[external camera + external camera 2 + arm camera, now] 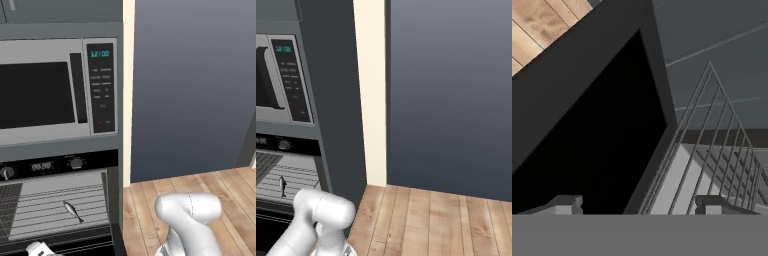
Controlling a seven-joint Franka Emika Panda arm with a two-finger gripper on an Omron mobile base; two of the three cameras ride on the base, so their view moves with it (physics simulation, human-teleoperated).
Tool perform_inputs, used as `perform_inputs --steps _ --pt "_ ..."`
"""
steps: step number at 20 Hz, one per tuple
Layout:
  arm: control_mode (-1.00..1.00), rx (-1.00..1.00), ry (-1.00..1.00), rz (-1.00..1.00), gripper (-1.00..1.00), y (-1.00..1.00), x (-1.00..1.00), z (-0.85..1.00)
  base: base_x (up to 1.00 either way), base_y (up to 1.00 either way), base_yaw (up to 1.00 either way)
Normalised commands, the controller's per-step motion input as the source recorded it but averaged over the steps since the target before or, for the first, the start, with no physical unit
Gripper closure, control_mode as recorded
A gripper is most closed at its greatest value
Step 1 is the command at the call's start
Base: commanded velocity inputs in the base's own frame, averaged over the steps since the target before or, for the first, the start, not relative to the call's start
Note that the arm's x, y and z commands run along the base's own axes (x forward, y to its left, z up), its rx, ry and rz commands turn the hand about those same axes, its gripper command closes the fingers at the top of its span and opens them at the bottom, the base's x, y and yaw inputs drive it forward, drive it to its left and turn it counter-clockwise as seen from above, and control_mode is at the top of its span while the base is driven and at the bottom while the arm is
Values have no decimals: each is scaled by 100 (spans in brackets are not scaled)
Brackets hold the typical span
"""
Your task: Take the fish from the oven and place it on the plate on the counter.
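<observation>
- Wooden floorboards are running along the foot of a plain grey wall, with a cream strip standing between that wall and the dark cabinet column.
- Sitting in that column is a silver microwave with a keypad, and the oven is sitting directly below it, its door hanging open.
- Lying on the wire rack inside the oven is the fish, slender and silvery, angled across the wires; the right base view is showing it as a small upright sliver on the same rack.
- Reaching low in front of the oven, the white arm is bending at its elbow, and a small white part of it is showing at the bottom edge of the left base view, just below the rack.
- The pincer is standing released, its two fingertips well apart with nothing between them.
- Ahead of the pincer, the hand view is showing the dark door on the left fingertip's side and the rack wires on the right fingertip's side.
- The fish is lying apart from the pincer, untouched; how near the two are I cannot tell.
</observation>
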Motion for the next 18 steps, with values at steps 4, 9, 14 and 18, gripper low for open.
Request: perform_inputs --steps 4,9,14,18 --pt "-100 4 0 -2 -100 -27 -67 95 0 0 0" --pt "-100 15 0 -26 -100 -28 0 88 0 0 0" --pt "-100 26 14 -34 -100 -48 0 94 0 0 0" --pt "-100 28 49 -38 -100 -65 11 17 0 0 0"
